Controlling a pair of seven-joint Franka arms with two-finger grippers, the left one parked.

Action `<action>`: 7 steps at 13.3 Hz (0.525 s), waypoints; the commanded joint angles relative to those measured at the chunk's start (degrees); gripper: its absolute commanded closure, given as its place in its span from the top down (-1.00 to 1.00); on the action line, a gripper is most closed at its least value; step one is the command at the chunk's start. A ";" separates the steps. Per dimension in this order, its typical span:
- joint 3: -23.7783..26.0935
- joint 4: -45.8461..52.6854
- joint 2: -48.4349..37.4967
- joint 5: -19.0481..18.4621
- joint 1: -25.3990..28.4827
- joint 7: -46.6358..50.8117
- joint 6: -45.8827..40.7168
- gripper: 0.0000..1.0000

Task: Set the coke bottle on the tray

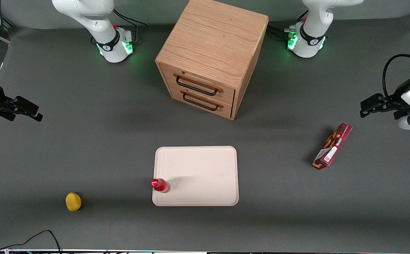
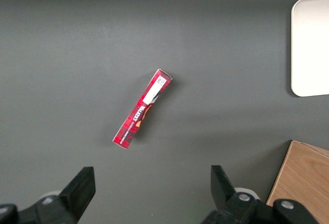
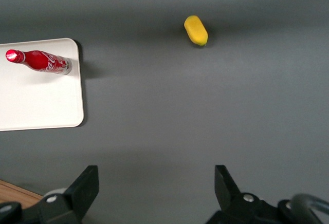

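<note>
Coke bottle (image 1: 160, 185) upright on tray (image 1: 205, 169) edge. Gripper (image 1: 31, 111) well apart, empty, fingers spread. Judged done; kept clear of bottle.

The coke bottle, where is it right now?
The coke bottle stands upright on the tray, at the tray's edge toward the working arm's end, near the corner closest to the front camera. The open hand is off near the table's edge, nothing in it.
</note>
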 commanded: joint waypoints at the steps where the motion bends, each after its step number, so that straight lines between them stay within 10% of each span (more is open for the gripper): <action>1: 1.46 5.43 -0.12 -1.15 -0.29 -0.76 -3.96 1.00; 7: 1.47 8.88 1.64 -1.41 -0.20 -0.84 -7.42 1.00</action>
